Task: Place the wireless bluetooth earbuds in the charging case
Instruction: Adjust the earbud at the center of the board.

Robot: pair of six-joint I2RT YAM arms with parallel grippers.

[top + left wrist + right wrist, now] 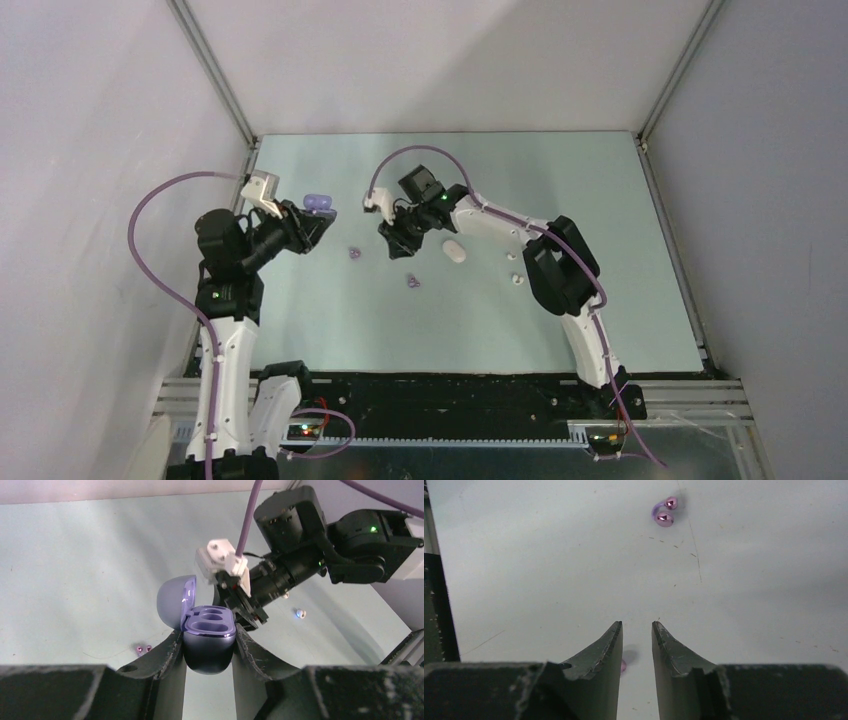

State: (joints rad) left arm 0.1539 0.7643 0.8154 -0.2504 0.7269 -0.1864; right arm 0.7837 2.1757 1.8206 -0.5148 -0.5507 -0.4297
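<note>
Pale green table [500, 330] boxed in by plain white walls [420, 60]. The left tool [209, 635] clamps one open lilac charging case [209, 655], both wells empty. The right tool [637, 630], narrowly parted and empty, hangs near two lilac earbuds [353, 252] on the table. One white oval case [455, 250] and two white buds [516, 280] lie beside it.

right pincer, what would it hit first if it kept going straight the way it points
Most likely the bare table, since the right pincer angles down at it. The purple earbud lies further on and slightly right of that line; depth is hard to judge.
</note>
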